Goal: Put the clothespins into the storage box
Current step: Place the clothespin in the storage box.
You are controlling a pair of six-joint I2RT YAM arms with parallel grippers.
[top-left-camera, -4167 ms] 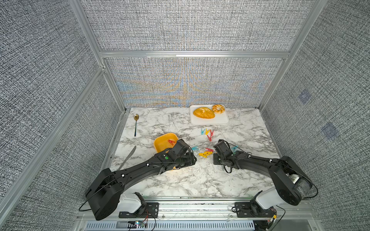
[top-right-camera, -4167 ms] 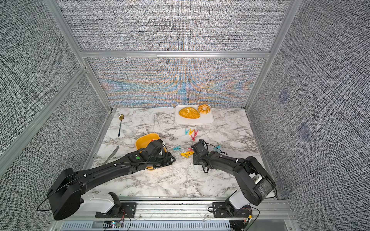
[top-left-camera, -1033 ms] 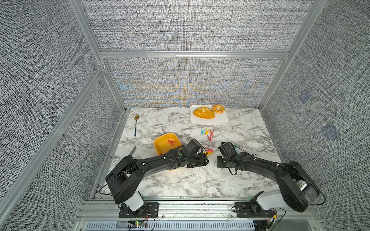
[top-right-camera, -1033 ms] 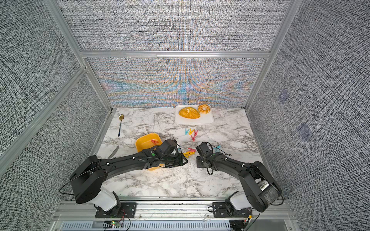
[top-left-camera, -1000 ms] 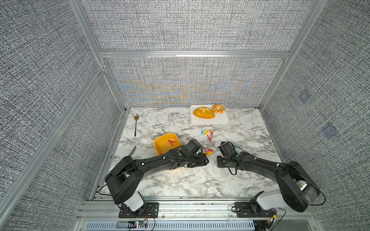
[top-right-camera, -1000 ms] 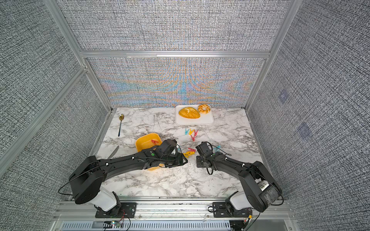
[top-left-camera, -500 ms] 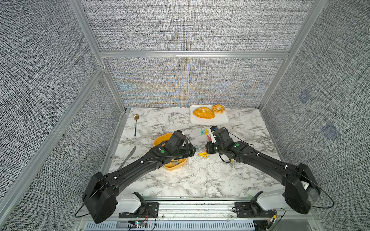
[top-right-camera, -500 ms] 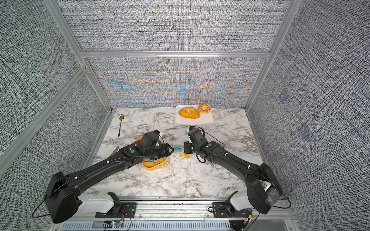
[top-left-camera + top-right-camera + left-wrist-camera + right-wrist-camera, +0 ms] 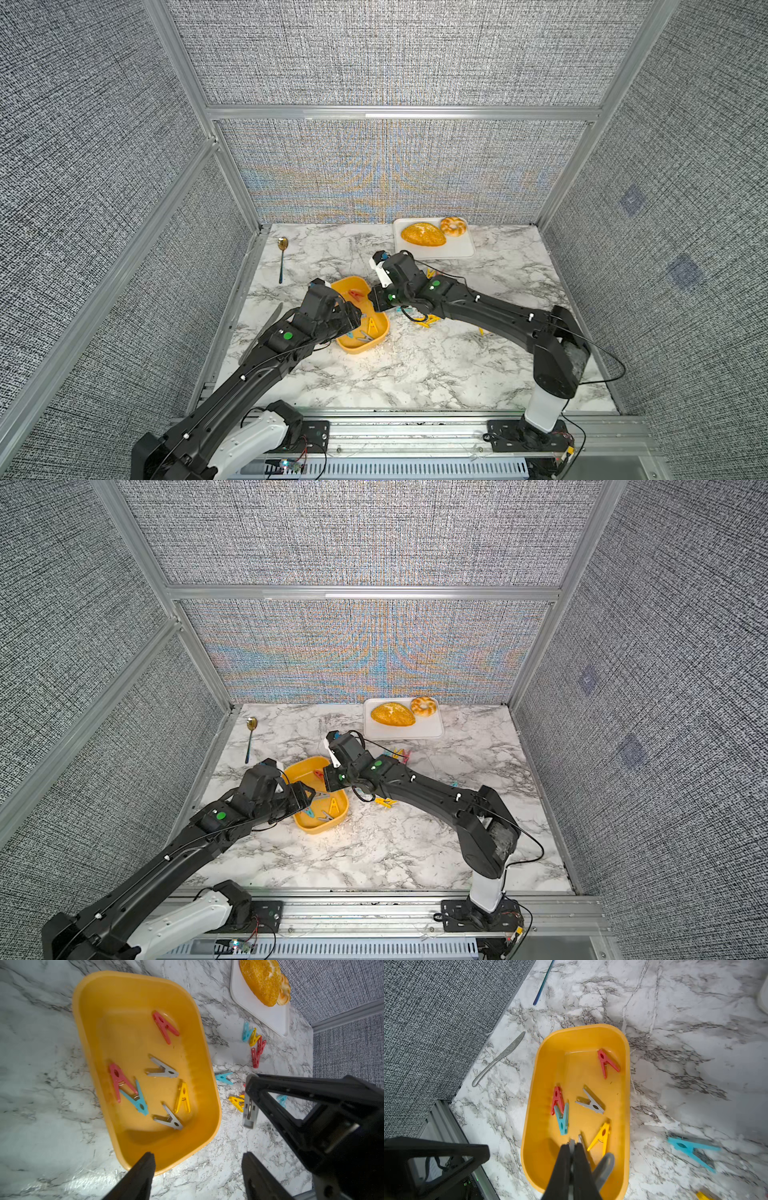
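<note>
My left gripper [image 9: 199, 1167] hangs over the near end of the box [image 9: 583, 1032], fingers well apart and holding nothing. The box sits left of centre on the marble table [image 9: 415, 374], with six pegs [image 9: 162, 1069] lying flat in it. My right gripper [image 9: 572, 1147] is over the box's right side, fingers almost together and pinching a grey peg [image 9: 250, 1113].

Dropping that peg is the step in hand, I judge. I should be well inside the rim and low before I let go, so that it does not bounce out, and my wrists are close enough to knock.

Loose pegs [image 9: 689, 1149] lie scattered right of the box, with a small cluster further back. A knife [image 9: 500, 1057] lies at the left edge. Far left is a spoon [image 9: 282, 257], far right a white tray [image 9: 461, 249] with bread [image 9: 422, 235]. Grey woven walls [image 9: 395, 62] on metal framing close in three sides.
</note>
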